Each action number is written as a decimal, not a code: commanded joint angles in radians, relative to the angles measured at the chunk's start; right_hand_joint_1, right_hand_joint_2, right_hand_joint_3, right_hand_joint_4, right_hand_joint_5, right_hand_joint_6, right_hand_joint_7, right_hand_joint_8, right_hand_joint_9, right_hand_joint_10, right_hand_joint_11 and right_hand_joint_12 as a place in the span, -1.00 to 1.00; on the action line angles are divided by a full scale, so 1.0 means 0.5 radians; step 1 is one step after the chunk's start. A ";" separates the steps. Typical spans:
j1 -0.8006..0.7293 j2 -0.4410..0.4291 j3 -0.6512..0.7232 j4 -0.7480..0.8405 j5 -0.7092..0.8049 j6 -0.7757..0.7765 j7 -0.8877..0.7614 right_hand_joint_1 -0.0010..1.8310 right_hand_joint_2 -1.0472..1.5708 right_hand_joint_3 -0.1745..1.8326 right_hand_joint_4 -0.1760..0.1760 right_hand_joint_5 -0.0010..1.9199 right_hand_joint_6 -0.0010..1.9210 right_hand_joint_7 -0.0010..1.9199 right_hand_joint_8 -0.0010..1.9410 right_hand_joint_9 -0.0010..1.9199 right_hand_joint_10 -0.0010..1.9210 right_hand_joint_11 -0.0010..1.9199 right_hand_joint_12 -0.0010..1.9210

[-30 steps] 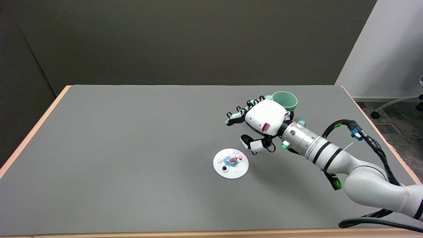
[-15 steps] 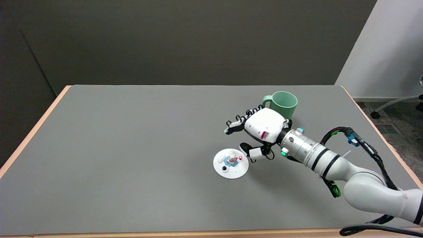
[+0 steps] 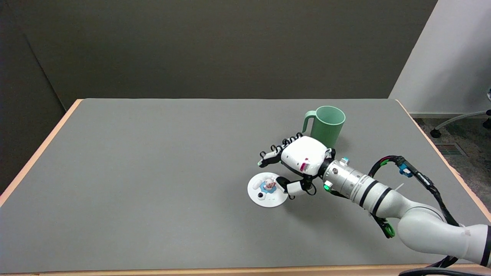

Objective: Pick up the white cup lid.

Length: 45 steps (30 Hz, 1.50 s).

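Observation:
The white cup lid (image 3: 264, 190) lies flat on the grey table (image 3: 153, 172), a little right of centre. It is round, with a small figure and blue patch on top. My right hand (image 3: 295, 163) hovers just right of and above the lid, fingers spread and pointing left, holding nothing. Its thumb overlaps the lid's right edge in the picture; whether it touches the lid I cannot tell. The white arm (image 3: 383, 199) reaches in from the lower right.
A mint green mug (image 3: 326, 122) with its handle to the left stands upright just behind the hand. The table's wooden edges (image 3: 38, 149) run along the left, right and front. A dark wall stands behind the table.
My right hand has come down and toward the near side, away from the mug, until its thumb overlaps the lid's right edge. The mug is now mostly in view. The lid has not moved.

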 commanded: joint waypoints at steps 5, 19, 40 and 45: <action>-0.002 -0.008 -0.128 0.053 0.026 0.034 0.005 -0.02 0.38 0.11 1.00 -0.25 -0.78 -0.12 -0.80 0.00 -0.64 -0.34 0.24; 0.001 -0.032 -0.165 0.086 0.026 0.076 0.005 -0.02 0.39 0.10 1.00 -0.24 -0.78 -0.10 -0.79 0.00 -0.64 -0.36 0.25; 0.009 -0.119 -0.181 0.168 0.006 0.115 -0.011 0.01 0.67 -0.65 1.00 -0.20 0.35 0.00 -0.63 -0.04 -0.47 -0.44 0.31; 0.015 -0.127 -0.184 0.200 -0.013 0.114 -0.011 0.00 0.67 -0.65 1.00 -0.21 0.37 -0.01 -0.53 -0.09 -0.27 -0.55 0.46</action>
